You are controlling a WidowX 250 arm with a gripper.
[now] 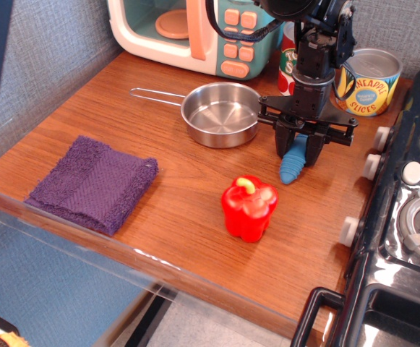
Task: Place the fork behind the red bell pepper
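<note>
The arm comes down from the top of the view, its black gripper pointing straight down just right of the steel pan, its fingers clamped on the fork, whose blue ribbed handle hangs tilted with its lower end at or just above the wooden counter. The fork is behind and slightly right of the red bell pepper, near it but apart. Behind the arm, one can reads "PINEAPPLE SLICES"; a red can shows only "TO".

Bright, even light; sharp focus; faint glare.
</note>
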